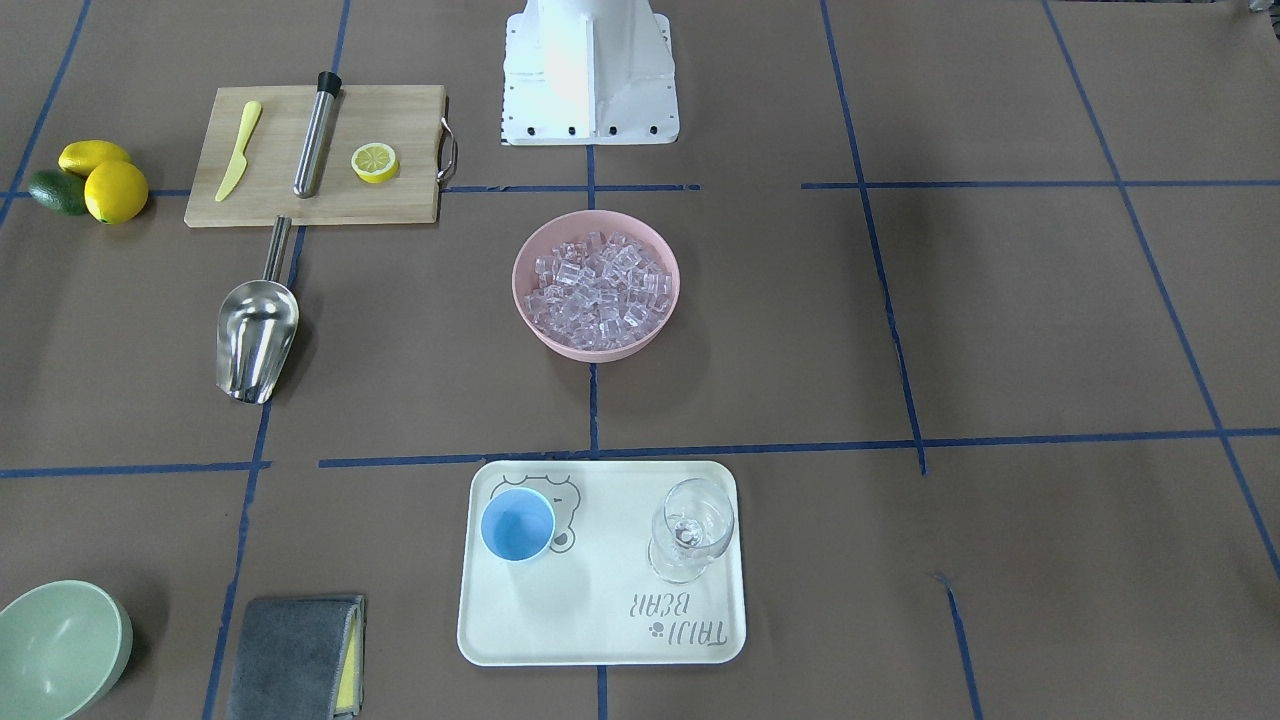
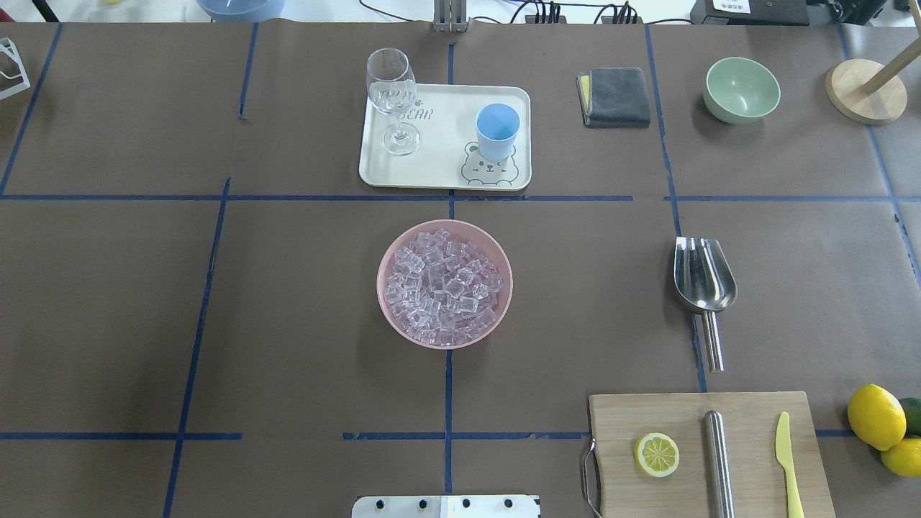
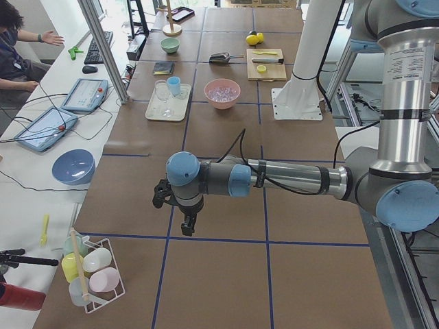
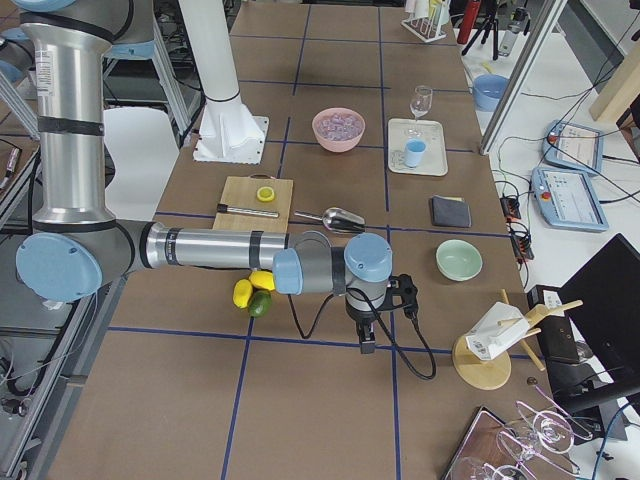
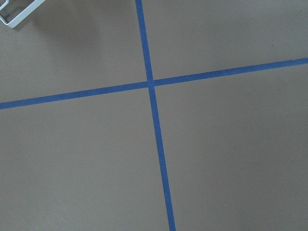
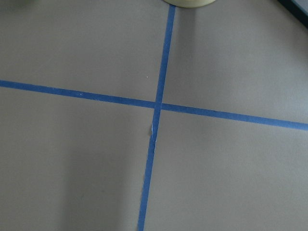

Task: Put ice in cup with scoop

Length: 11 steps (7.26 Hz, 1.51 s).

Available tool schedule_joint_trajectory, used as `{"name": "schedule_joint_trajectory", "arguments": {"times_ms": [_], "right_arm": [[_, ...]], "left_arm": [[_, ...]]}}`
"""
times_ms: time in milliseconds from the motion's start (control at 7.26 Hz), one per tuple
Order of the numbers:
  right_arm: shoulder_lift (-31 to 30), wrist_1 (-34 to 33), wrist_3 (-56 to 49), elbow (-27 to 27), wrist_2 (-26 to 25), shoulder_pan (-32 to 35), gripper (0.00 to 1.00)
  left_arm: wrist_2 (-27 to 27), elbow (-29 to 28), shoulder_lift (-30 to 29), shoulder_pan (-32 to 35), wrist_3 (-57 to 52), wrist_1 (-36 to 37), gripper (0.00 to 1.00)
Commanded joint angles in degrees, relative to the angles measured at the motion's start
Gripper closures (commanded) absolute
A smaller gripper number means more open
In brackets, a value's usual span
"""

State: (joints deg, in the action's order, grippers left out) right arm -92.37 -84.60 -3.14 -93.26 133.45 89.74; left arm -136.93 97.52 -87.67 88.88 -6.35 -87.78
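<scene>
Brown paper crossed by blue tape lines covers the bench [image 2: 144, 288]. At its middle sits a pink bowl [image 2: 386, 316] heaped with ice [image 2: 445, 288]. Beyond it, on the side away from the robot, a pale tray [image 2: 446, 115] carries the cup [image 2: 497, 131], upright and empty over a bear drawing, and a wine glass [image 2: 392, 93] at the tray's other end, well apart from the cup.

The scoop [image 2: 704, 277] lies flat on the bench to the robot's right of the bowl, empty. Its blade points away from the robot and its handle points back toward a cutting board [image 2: 619, 424], ending close to the board's edge. On the board are a lemon slice [image 2: 656, 454], a steel cylinder [image 2: 718, 460] and a yellow knife [image 2: 788, 460]. Whole lemons [image 2: 875, 416] lie just beside it. A grey cloth [image 2: 617, 96] and a green bowl [image 2: 742, 88] sit near the far edge.

Neither arm is near these things. The left claw [image 3: 186, 223] hangs pointing down over bare paper toward the bench's left end. The right claw [image 4: 367, 340] hangs the same way toward the right end, past the lemons. Both show only in the side views, and both are wide open. Each wrist view shows mostly paper and crossing tape.
</scene>
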Motion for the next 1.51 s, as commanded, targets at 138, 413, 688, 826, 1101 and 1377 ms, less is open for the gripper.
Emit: {"name": "schedule_joint_trajectory", "arguments": {"times_ms": [138,413,688,826,1101,1377], "right_arm": [[0.2,-0.3,0.5,-1.1,1.9,0.0,0.0],[0.1,0.0,0.1,-1.1,3.6,0.0,0.0],[0.8,0.0,0.2,-1.1,3.2,0.0,0.0],[1.0,0.0,0.2,-1.5,3.6,0.0,0.0],[1.3,-0.1,0.3,-2.2,3.8,-0.5,0.0],[1.3,0.0,0.5,-2.3,3.8,-1.1,0.0]], "left_arm": [[-0.3,-0.7,-1.8,0.0,0.4,-4.3,0.0],[-1.4,-1.1,-2.1,0.0,0.2,-7.4,0.0],[-1.5,-3.0,-2.5,0.0,0.5,-17.5,0.0],[-1.4,-3.0,-2.7,-0.1,0.5,-18.5,0.0],[-1.3,-3.0,-2.9,-1.1,0.6,-30.4,0.0],[-0.6,-3.2,-3.6,-9.6,0.1,-40.8,0.0]]}}
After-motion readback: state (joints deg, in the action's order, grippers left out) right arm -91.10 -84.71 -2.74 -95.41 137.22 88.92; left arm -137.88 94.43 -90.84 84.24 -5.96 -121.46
